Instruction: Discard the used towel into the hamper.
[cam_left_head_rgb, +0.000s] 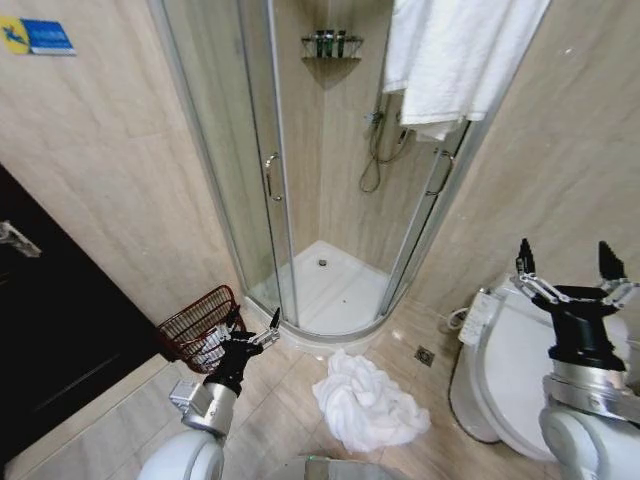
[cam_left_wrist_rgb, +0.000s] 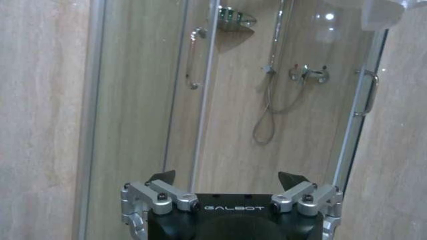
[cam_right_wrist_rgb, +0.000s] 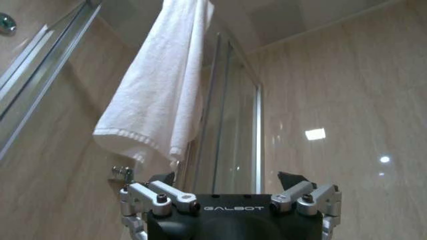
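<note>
You are at the start of this job: nothing has been picked up yet. The used towel lies crumpled in a white heap on the tiled floor, just in front of the curved step of the shower cubicle and beside the toilet, which stands to your robot's right. No claw touches it.

The hamper, a dark reddish-brown wire basket, stands on the floor against the wall to the robot's left, near the shower's glass door. It looks tipped a little toward the robot, and as far as the head view lets you judge, nothing white lies inside it.

The left claw hangs low, just in front of the hamper's rim and apart from the towel; its fingers stand spread with nothing between them, and in the left wrist view they frame only the shower wall and hose. The right claw is raised above the toilet, well apart from the towel, fingers pointing up and likewise spread around nothing.

A second, clean-looking towel hangs over the top of the shower frame; the right wrist view looks up at it. It is not the one on the floor.

Everything remains for you to do: reach the heap, grip it, carry it over to the hamper and release it inside.
</note>
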